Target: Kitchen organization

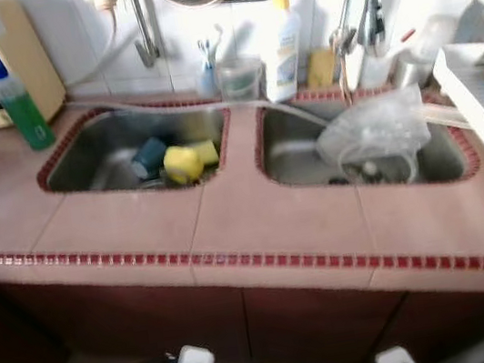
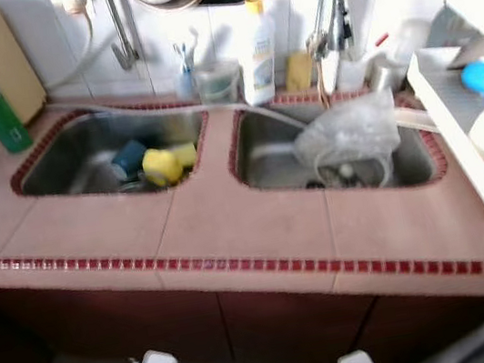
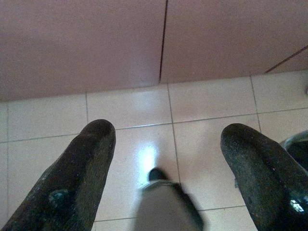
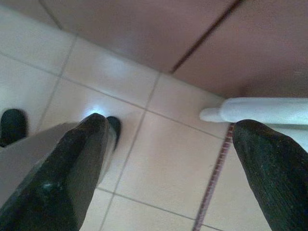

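head cam: I'm at a slight angle to the double sink (image 1: 244, 135); yellow sponge (image 1: 183, 163) in left basin, plastic bag (image 1: 372, 129) in right, likely dumped for washing.
left wrist: left gripper (image 3: 163, 168) spread wide, empty, over floor tiles (image 3: 130, 108).
right wrist: right gripper (image 4: 168, 168) likewise wide, empty, idle.

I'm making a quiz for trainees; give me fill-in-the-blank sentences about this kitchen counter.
1. The yellow sponge lies in the ____ sink basin.
2. The clear plastic bag lies in the ____ sink basin.
3. The bottle at the counter's left end holds ____ liquid.

Missing words: left; right; green.
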`<state>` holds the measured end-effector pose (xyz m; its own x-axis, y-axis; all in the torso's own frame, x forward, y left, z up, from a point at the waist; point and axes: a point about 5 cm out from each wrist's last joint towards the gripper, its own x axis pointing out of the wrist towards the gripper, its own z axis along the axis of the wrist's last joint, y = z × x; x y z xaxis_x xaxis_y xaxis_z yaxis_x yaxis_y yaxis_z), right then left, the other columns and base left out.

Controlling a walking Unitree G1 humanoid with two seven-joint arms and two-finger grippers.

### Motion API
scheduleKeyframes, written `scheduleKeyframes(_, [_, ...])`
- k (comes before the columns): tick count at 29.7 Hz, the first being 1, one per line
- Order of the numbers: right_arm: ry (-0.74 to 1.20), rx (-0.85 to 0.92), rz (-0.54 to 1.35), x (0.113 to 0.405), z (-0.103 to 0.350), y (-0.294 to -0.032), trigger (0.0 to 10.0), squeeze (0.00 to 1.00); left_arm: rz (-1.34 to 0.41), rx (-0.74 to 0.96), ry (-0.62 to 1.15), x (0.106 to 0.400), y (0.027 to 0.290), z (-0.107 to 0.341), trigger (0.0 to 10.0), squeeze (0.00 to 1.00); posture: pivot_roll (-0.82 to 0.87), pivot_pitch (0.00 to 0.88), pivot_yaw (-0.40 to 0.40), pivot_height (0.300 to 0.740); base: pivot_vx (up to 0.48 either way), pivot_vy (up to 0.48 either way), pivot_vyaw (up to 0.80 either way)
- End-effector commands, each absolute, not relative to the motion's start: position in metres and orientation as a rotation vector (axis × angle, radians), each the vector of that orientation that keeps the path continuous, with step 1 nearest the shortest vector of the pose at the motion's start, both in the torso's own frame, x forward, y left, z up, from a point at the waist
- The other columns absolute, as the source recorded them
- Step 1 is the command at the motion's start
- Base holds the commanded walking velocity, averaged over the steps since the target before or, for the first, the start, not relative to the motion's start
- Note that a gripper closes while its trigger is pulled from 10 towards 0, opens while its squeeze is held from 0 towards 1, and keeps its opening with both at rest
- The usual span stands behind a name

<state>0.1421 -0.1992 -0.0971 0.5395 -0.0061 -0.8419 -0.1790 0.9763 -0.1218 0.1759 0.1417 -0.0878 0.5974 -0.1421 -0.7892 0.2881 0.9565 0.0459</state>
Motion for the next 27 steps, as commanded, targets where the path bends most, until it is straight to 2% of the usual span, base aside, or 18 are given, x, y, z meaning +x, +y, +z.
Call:
scheduleKeyframes(1, [0.999,-0.185,0.124,0.1425,-0.0982,-0.1905,10.0,0.0,-0.226,0.196,0.908,0.1742,0.1538,-0.0884,10.0,0.0,-0.07,0.0,-0.009,0.74,0.0,-0.326,0.0])
scheduleKeyframes(4, [0.998,-0.188,0.125,0.1431,-0.0981,-0.1904,10.0,0.0,-0.228,0.198,0.905,0.1749,0.1537,-0.0881,10.0,0.0,-0.07,0.0,-0.011,0.74,0.0,-0.32,0.0])
scheduleKeyframes(12, [0.989,-0.193,0.135,0.1452,-0.0974,-0.1887,10.0,0.0,-0.218,0.198,0.908,0.1755,0.154,-0.088,10.0,0.0,-0.07,0.0,-0.011,0.74,0.0,0.0,-0.12])
scheduleKeyframes(27, [1.001,-0.197,0.132,0.1459,-0.0976,-0.1888,10.0,0.0,-0.213,0.206,0.925,0.1733,0.1554,-0.0893,10.0,0.0,-0.06,0.0,-0.013,0.74,0.0,0.0,-0.59])
